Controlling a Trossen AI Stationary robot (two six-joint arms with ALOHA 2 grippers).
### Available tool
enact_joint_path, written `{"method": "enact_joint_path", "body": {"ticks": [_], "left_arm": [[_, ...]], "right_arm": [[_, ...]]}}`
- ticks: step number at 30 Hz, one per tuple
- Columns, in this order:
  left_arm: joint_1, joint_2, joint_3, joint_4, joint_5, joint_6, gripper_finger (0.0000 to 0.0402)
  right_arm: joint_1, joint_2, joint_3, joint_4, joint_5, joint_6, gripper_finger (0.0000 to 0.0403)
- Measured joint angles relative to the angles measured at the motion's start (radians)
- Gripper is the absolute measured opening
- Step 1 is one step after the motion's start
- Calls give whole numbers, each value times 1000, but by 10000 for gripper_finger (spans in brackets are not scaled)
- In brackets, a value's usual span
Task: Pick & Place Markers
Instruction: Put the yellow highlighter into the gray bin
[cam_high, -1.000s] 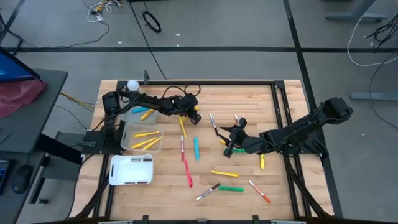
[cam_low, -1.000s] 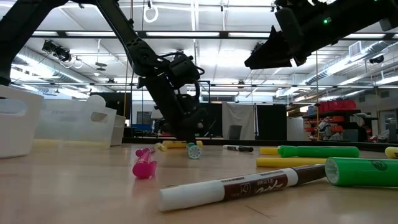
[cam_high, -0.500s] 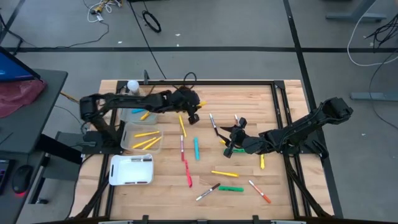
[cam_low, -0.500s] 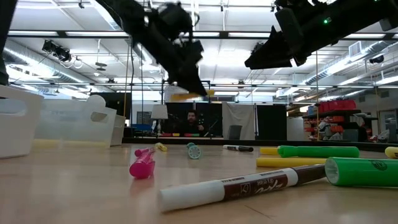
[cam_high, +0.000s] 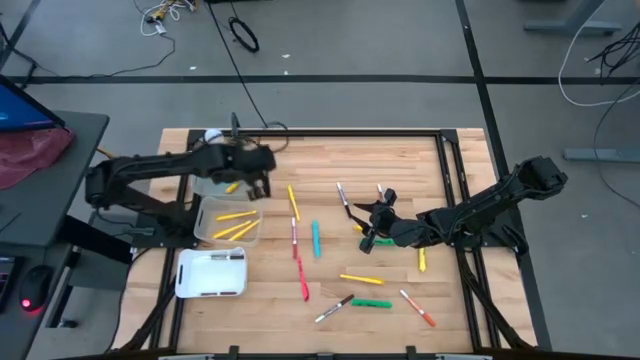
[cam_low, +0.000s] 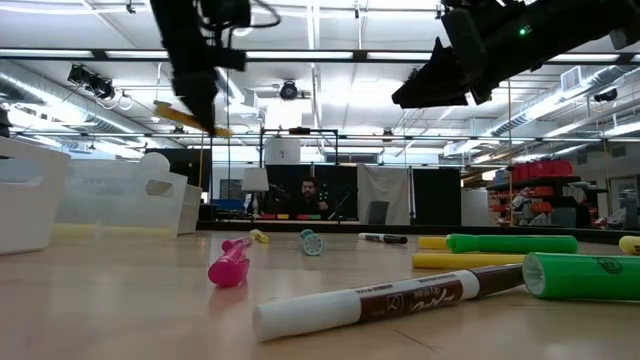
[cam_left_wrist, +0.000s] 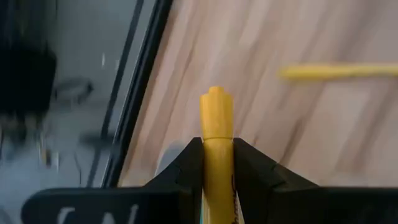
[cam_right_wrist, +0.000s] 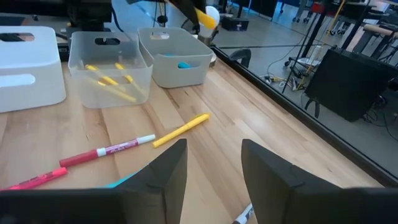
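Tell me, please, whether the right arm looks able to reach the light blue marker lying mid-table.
Probably yes. The right gripper hangs open above the table just beside the light blue marker, with only bare wood between them, and the left gripper is off over the bins, carrying a yellow marker.

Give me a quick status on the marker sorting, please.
Left gripper shut on yellow marker, aloft near bins. Right gripper open, waiting mid-table. Nothing blocking.

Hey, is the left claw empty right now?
No, the left claw is clamped on a yellow marker that sticks out between its two fingers in the left wrist view.
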Motion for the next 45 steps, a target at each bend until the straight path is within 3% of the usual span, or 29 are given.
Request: {"method": "enact_joint_path", "body": {"ticks": [3, 8, 16, 23, 30, 45], "left_arm": [[87, -38, -5, -125, 14, -38, 69], [234, -88, -83, -144, 136, 43, 69], [415, -94, -273, 32, 305, 150, 69], [537, -94, -357, 203, 449, 154, 69], [607, -94, -425, 289, 547, 173, 69], [610, -94, -552, 457, 569, 262, 77]], "right_arm": [[0, 0, 0, 3, 0, 0, 152], [0, 0, 0, -2, 0, 9, 152], [0, 0, 0, -2, -18, 6, 152], [-1, 0, 0, 1, -18, -7, 152], [-2, 0, 0, 2, -18, -11, 152], [-2, 0, 0, 2, -17, -18, 152]]}}
